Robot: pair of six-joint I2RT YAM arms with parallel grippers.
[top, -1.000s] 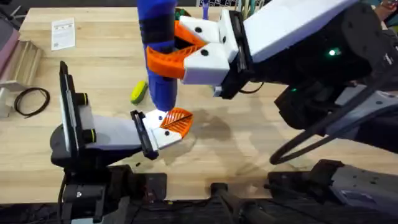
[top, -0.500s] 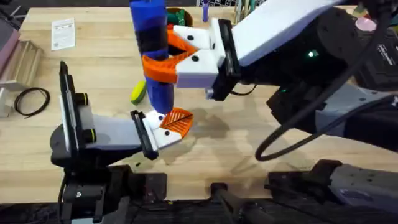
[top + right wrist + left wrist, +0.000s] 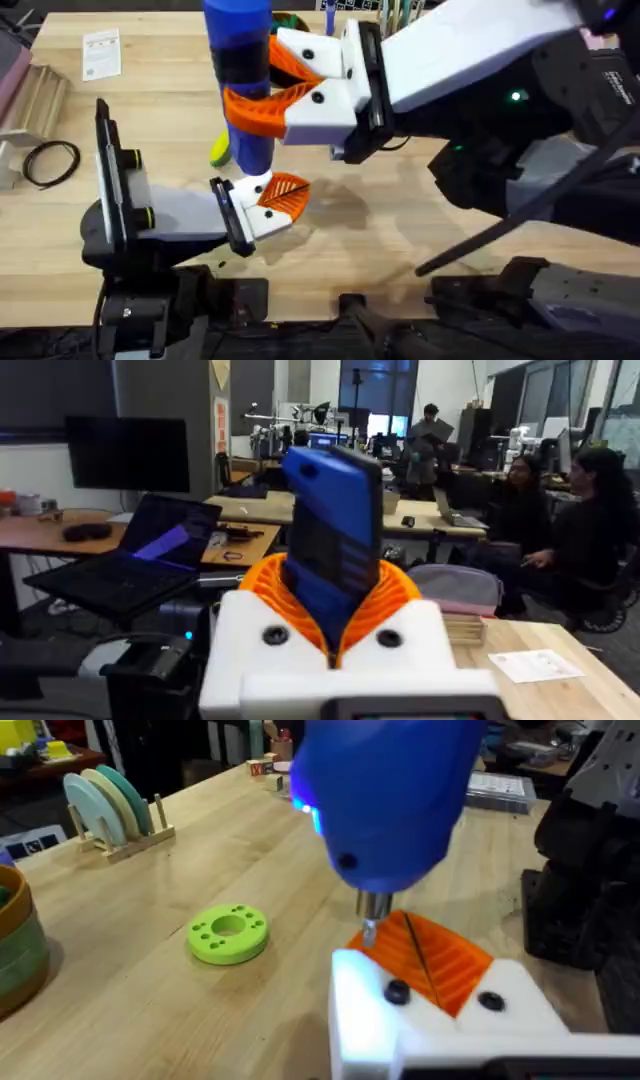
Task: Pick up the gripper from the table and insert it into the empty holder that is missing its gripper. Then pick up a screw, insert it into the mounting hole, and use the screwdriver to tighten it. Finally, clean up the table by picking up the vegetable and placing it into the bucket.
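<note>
The blue pen-shaped electric screwdriver (image 3: 243, 80) stands upright over the middle of the pale wooden table (image 3: 400, 240). A light glows on its body in the left wrist view, and its thin metal tip (image 3: 370, 925) sits just above, or possibly touching, the left arm's white finger mount. I cannot tell whether a screw is under the tip.

The right gripper (image 3: 262, 82), white with orange ribbed pads (image 3: 385, 592), is clamped around the screwdriver's barrel, 1 pad on each side.

Below it lies the left gripper (image 3: 275, 197). Its orange ribbed pads are seated in their white mounts, and the screw-tightening step looks to be under way. Whether the left fingers are parted or closed cannot be told.

The small yellow-green oblong toy vegetable (image 3: 221, 150) lies on the table just beside the screwdriver, on the left arm's side, so the clean-up is not yet done. A round pot with a brown rim (image 3: 14, 945) stands at the edge of the left wrist view, near a green disc with holes (image 3: 228, 933).
</note>
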